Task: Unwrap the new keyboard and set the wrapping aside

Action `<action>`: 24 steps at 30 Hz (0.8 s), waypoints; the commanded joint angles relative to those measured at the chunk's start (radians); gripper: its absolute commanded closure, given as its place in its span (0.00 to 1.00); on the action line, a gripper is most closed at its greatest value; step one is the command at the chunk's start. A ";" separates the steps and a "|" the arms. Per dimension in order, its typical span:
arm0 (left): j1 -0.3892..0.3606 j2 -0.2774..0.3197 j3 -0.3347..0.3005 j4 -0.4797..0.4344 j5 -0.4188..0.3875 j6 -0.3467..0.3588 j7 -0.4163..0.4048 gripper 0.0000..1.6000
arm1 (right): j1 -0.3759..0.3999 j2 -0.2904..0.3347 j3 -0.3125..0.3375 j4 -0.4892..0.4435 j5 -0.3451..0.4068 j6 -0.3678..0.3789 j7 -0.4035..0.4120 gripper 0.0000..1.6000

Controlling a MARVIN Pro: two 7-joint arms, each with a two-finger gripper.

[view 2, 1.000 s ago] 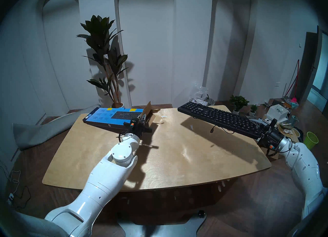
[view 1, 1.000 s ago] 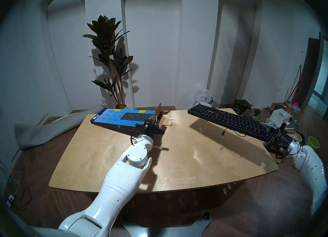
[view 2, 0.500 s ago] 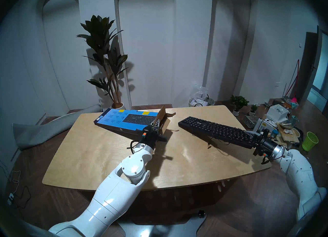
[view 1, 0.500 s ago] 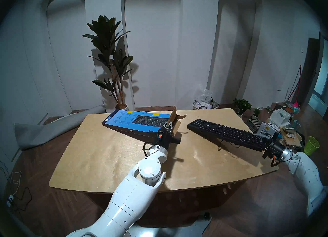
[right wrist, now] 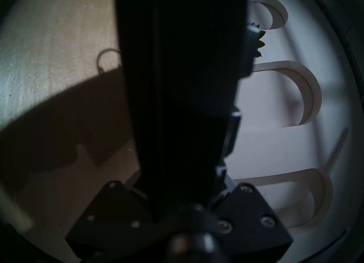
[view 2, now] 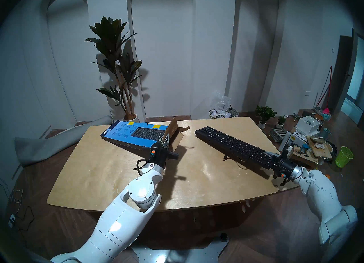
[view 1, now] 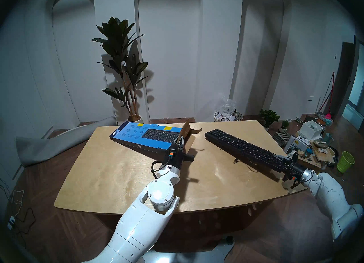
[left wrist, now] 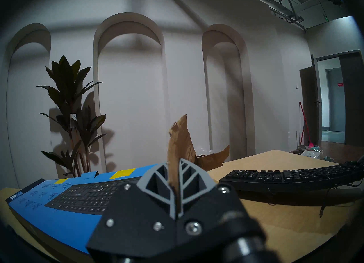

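Observation:
The black keyboard (view 1: 242, 148) hangs low over the right half of the wooden table (view 1: 118, 177), and my right gripper (view 1: 279, 157) is shut on its near right end. Its thin cable (view 1: 235, 160) dangles to the tabletop. The blue box (view 1: 149, 140) lies at the back left with its brown end flaps open. My left gripper (view 1: 180, 140) is shut on one upright flap (left wrist: 178, 144). The left wrist view shows the box (left wrist: 65, 201) and the keyboard (left wrist: 291, 177). In the right wrist view the keyboard's dark side edge fills the middle between my fingers.
A tall potted plant (view 1: 122, 63) and a basket with plastic bags (view 1: 228, 114) stand behind the table. Boxes, small plants and a green bin (view 1: 345, 161) crowd the floor at right. A grey rolled mat (view 1: 49, 144) lies at left.
My right arm has lowered the keyboard. My left arm dragged the box to the right by its flap, then slightly back left.

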 commanded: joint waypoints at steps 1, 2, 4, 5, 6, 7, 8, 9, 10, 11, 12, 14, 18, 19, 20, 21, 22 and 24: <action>0.015 0.003 -0.002 -0.076 0.009 0.028 0.017 1.00 | 0.112 0.023 -0.022 0.055 -0.031 -0.017 0.035 0.97; 0.016 0.001 -0.004 -0.082 0.005 0.034 0.016 1.00 | 0.122 0.034 -0.030 0.064 -0.038 -0.017 0.046 0.82; 0.016 0.001 -0.007 -0.100 -0.002 0.045 0.015 1.00 | 0.141 0.058 -0.044 0.080 -0.052 -0.017 0.067 0.72; 0.016 0.001 -0.008 -0.110 -0.004 0.050 0.015 1.00 | 0.148 0.069 -0.048 0.085 -0.055 -0.017 0.075 0.73; 0.015 0.001 -0.008 -0.117 -0.005 0.054 0.014 1.00 | 0.154 0.085 -0.057 0.086 -0.064 -0.017 0.092 0.70; 0.015 0.002 -0.010 -0.125 -0.007 0.062 0.013 1.00 | 0.163 0.096 -0.064 0.089 -0.070 -0.017 0.104 0.23; 0.013 -0.001 -0.012 -0.131 -0.012 0.067 0.012 1.00 | 0.168 0.109 -0.072 0.089 -0.075 -0.017 0.123 0.00; 0.011 -0.001 -0.014 -0.135 -0.013 0.071 0.011 1.00 | 0.172 0.117 -0.078 0.087 -0.080 -0.017 0.134 0.00; 0.009 -0.001 -0.015 -0.141 -0.015 0.077 0.010 1.00 | 0.180 0.130 -0.093 0.085 -0.092 -0.017 0.159 0.00; 0.008 0.000 -0.016 -0.147 -0.018 0.083 0.009 1.00 | 0.187 0.138 -0.104 0.081 -0.098 -0.017 0.178 0.00; 0.005 -0.001 -0.017 -0.150 -0.020 0.086 0.007 1.00 | 0.189 0.146 -0.112 0.076 -0.105 -0.017 0.195 0.00; 0.001 -0.001 -0.018 -0.160 -0.026 0.096 0.004 1.00 | 0.205 0.156 -0.132 0.066 -0.113 -0.017 0.229 0.00; -0.002 -0.001 -0.023 -0.177 -0.043 0.119 -0.003 1.00 | 0.250 0.153 -0.163 0.055 -0.110 -0.017 0.296 0.00; -0.003 -0.001 -0.025 -0.179 -0.046 0.123 -0.004 1.00 | 0.259 0.153 -0.173 0.054 -0.116 -0.017 0.319 0.00; -0.003 -0.001 -0.027 -0.182 -0.050 0.128 -0.007 1.00 | 0.269 0.153 -0.184 0.054 -0.120 -0.017 0.342 0.00; -0.003 -0.001 -0.028 -0.184 -0.054 0.132 -0.009 1.00 | 0.278 0.153 -0.194 0.054 -0.123 -0.017 0.369 0.00; -0.003 0.000 -0.029 -0.183 -0.057 0.134 -0.012 1.00 | 0.284 0.152 -0.201 0.058 -0.129 -0.017 0.374 0.00; -0.004 0.001 -0.032 -0.183 -0.064 0.142 -0.017 1.00 | 0.308 0.142 -0.207 0.059 -0.128 -0.017 0.419 0.00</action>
